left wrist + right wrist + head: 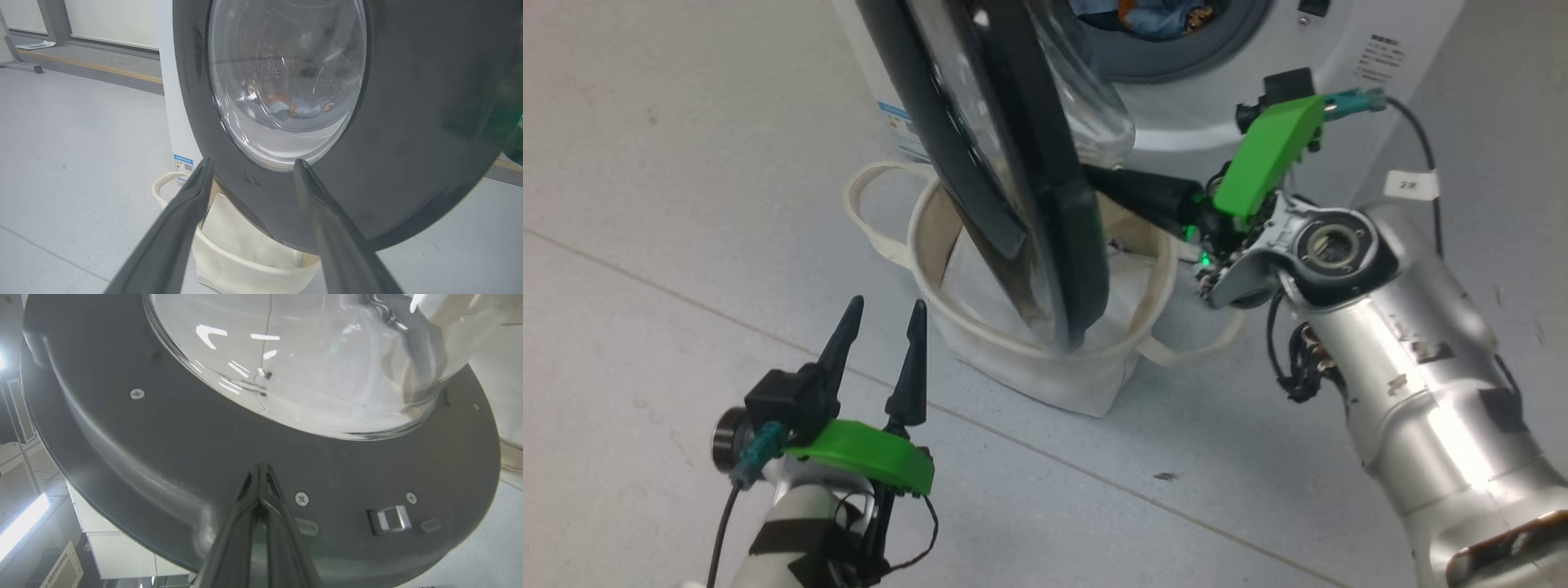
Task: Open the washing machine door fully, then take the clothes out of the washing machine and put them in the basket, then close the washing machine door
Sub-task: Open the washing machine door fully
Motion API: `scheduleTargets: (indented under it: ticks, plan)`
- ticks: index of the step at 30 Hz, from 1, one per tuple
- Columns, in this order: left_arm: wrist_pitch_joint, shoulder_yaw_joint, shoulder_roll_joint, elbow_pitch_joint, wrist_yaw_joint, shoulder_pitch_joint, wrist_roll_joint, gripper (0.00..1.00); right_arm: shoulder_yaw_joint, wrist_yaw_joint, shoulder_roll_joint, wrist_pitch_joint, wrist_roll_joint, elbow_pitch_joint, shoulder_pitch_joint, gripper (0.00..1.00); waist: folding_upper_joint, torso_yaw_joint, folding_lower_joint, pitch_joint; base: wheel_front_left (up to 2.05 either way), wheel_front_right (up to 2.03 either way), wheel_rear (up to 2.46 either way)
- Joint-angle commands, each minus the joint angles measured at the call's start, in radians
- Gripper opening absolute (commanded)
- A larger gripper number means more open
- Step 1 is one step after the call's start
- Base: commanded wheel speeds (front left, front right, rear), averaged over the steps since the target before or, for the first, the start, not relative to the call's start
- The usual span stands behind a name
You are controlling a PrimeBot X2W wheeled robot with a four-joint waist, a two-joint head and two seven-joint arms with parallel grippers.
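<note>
The washing machine door [1045, 188] stands partly swung out, its black rim edge-on over the basket [1029, 367], a cream canvas tub on the floor before the washing machine [1225, 106]. The clothes [1152, 16], blue with orange print, lie in the drum mouth. My right gripper [1104, 178] is shut, its tips against the door's inner face [163, 437] just below the glass bowl; shut fingertips [259, 467] touch the black rim. My left gripper [882, 314] hangs open at the lower left, apart from the door. The left wrist view faces the door's outer side [408, 122], clothes [294, 108] showing through the glass.
A metal latch [392, 518] sits on the door's inner rim. One basket handle [870, 204] loops out to the left. Grey floor [686, 163] spreads to the left and in front. A blue sticker [183, 162] marks the machine's side.
</note>
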Motion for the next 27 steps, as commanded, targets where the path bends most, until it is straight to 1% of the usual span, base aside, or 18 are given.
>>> scheduleTargets:
  ticks: [1,5,6,8,10,12,13,14,18,21,24,27]
  plan:
    - [-0.012,0.033,0.019,-0.024,0.002,-0.007,0.006,1.00,0.016,0.006,0.035,-0.013,0.007,-0.031,-0.007,0.00,0.0000,0.014,0.0000,-0.007,0.00,0.00,0.00]
    - [-0.012,0.042,0.019,-0.020,0.003,-0.001,0.006,1.00,0.074,0.006,0.046,-0.054,0.042,-0.028,-0.001,0.00,0.0000,0.030,0.0000,-0.006,0.00,0.00,0.00]
    - [-0.012,0.047,0.019,-0.019,0.002,-0.003,0.007,1.00,0.125,0.006,0.046,-0.086,0.082,-0.043,-0.002,0.00,0.0000,0.037,0.0000,-0.004,0.00,0.00,0.00]
    - [-0.012,0.052,0.019,-0.017,0.000,-0.006,0.012,1.00,0.166,0.006,0.046,-0.124,0.115,-0.049,-0.006,0.00,0.0000,0.041,0.0000,-0.006,0.00,0.00,0.00]
    - [-0.012,0.061,0.019,-0.015,-0.002,-0.008,0.018,1.00,0.190,0.006,0.047,-0.170,0.130,-0.044,-0.011,0.00,0.0000,0.041,0.0000,-0.014,0.00,0.00,0.00]
    - [-0.012,0.078,0.019,-0.013,-0.005,-0.006,0.028,1.00,0.215,0.006,0.047,-0.188,0.145,-0.033,-0.013,0.00,0.0000,0.033,0.0000,-0.022,0.00,0.00,0.00]
    - [-0.012,0.088,0.019,-0.012,-0.007,-0.004,0.034,1.00,0.220,0.006,0.047,-0.205,0.142,-0.019,-0.014,0.62,0.0000,0.027,0.0000,-0.028,0.00,0.00,0.00]
    - [-0.012,0.100,0.020,-0.010,-0.010,-0.002,0.040,1.00,0.226,0.006,0.047,-0.217,0.139,-0.008,-0.014,1.00,0.0000,0.018,0.0000,-0.034,0.00,0.00,0.00]
    - [-0.012,0.146,0.034,-0.006,-0.025,0.005,0.056,1.00,0.246,0.006,0.034,-0.264,0.074,-0.010,0.005,1.00,0.0000,-0.018,0.0000,-0.066,0.00,0.00,0.00]
    - [-0.012,0.177,0.061,0.004,-0.038,0.010,0.069,1.00,0.245,0.006,0.001,-0.314,0.038,-0.086,0.063,1.00,0.0000,-0.047,0.0000,-0.098,0.00,0.00,0.00]
    - [-0.012,0.208,0.098,0.012,-0.048,0.013,0.080,1.00,0.244,0.006,-0.058,-0.351,0.012,-0.199,0.151,1.00,0.0000,-0.079,0.0000,-0.133,0.00,0.00,0.00]
    - [-0.012,0.234,0.137,0.020,-0.059,0.021,0.084,1.00,0.262,0.006,-0.134,-0.448,-0.078,-0.294,0.233,1.00,0.0000,-0.117,0.0000,-0.165,0.00,0.00,0.00]
